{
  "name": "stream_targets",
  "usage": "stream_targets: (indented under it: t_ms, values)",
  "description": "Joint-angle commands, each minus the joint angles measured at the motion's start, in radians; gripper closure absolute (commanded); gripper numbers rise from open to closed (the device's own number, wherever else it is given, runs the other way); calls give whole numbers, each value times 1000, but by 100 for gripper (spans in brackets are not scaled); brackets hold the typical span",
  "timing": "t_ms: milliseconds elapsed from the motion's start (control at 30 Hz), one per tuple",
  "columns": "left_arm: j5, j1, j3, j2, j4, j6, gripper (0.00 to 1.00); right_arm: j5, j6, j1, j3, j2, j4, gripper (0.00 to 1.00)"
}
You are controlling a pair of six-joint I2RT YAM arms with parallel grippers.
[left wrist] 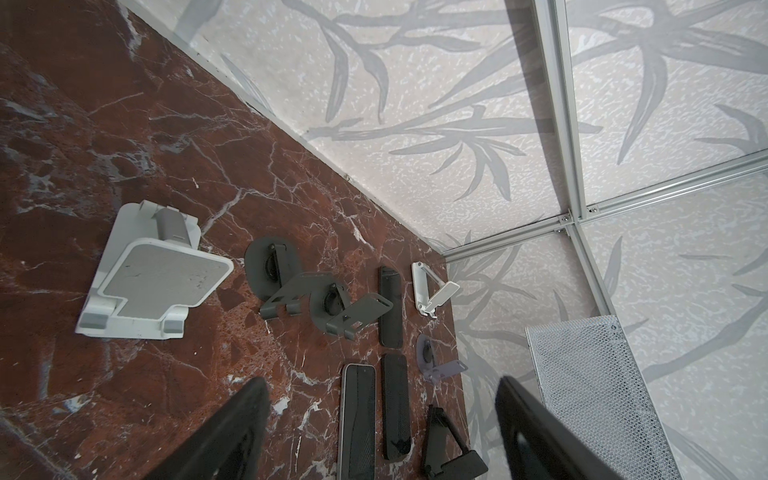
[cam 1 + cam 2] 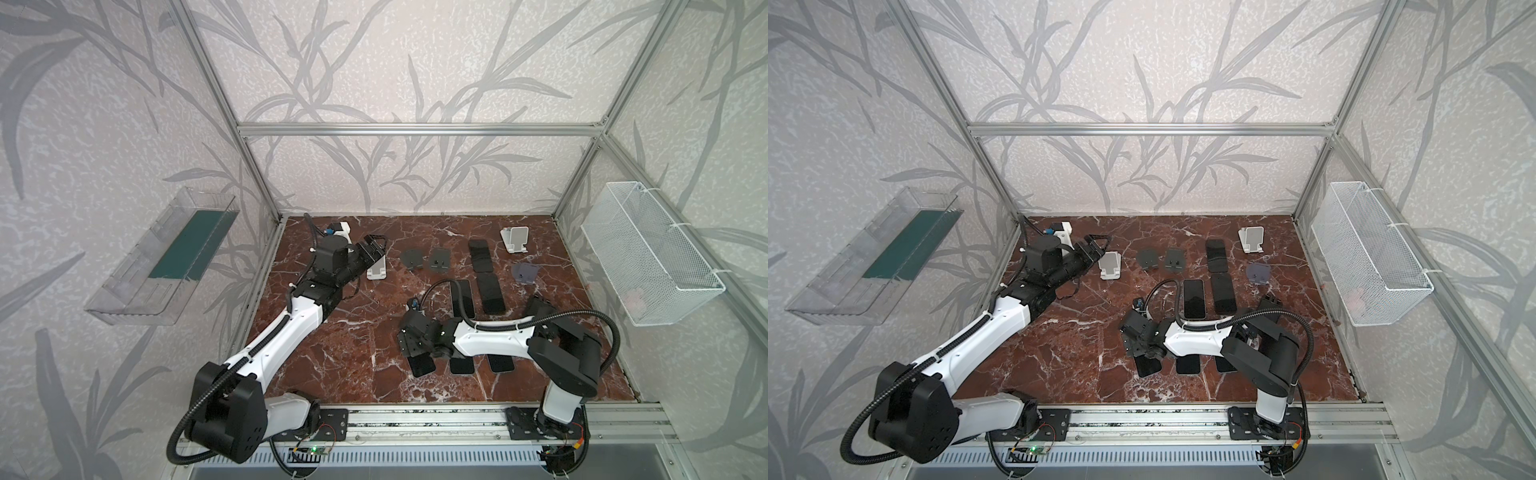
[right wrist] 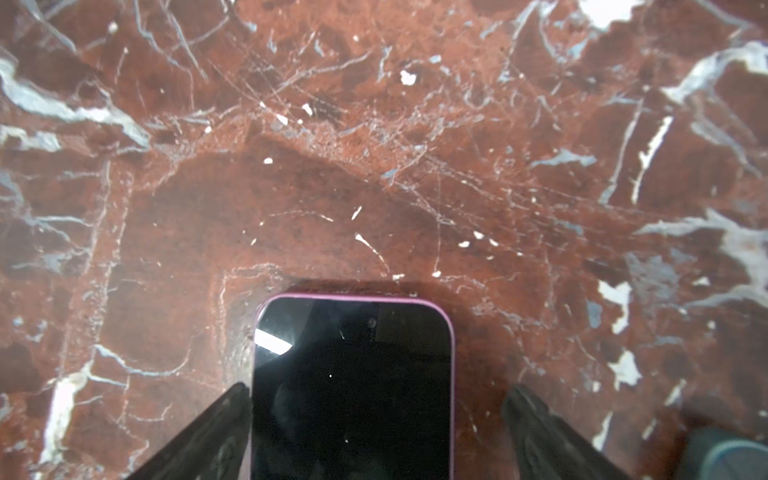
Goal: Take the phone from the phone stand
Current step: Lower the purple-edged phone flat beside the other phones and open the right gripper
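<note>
Marble tabletop (image 3: 374, 145), red-brown with white veins, and flat on it lies the pink-edged phone (image 3: 353, 374): black glass up, glossy, corners rounded. It rests on no stand. It lies well apart from the white phone stand (image 2: 376, 268), toward the front of the table.

My right gripper (image 3: 378, 392) sits right over it, jaws spread wide across its short width. One black finger (image 3: 232, 415) is at the phone's edge, though I can't tell if it touches. Its partner stands well clear of the case, so nothing is clamped.

The phone's long axis runs straight out ahead of that wrist. I judge the next move is to turn the phone on the table until it lies straight, in line with the phones beside it.

My left gripper (image 1: 381, 385) hovers just beside the white phone stand, fingers apart and empty. That stand's grey padded cradle is bare, a hard plastic wedge with two lips. Right arm is by far the nearer.
</note>
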Motion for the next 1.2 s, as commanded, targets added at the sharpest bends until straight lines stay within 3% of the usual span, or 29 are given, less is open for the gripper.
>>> stream_targets:
  t_ms: [0, 233, 500, 800, 1000, 1100, 1167]
  values:
    - [6, 7, -4, 0, 16, -2, 14, 14, -66, 5, 60, 59, -91, 6]
    - [11, 7, -3, -3, 19, -3, 14, 52, -58, 5, 145, 131, -143, 8]
    - [23, 7, -3, -11, 27, -11, 14, 202, 89, 5, 83, 98, -225, 15]
    - [18, 7, -5, -10, 26, -9, 14, 234, 147, 1, 40, 27, -271, 16]
    - [18, 7, -3, -7, 25, -6, 14, 210, 109, -2, 54, -8, -251, 14]
    - [19, 7, -4, -7, 24, -8, 14, 167, 32, -1, 93, -67, -252, 12]
    - [30, 4, -4, -7, 31, -10, 14, 203, -3, -1, 150, -119, -314, 11]
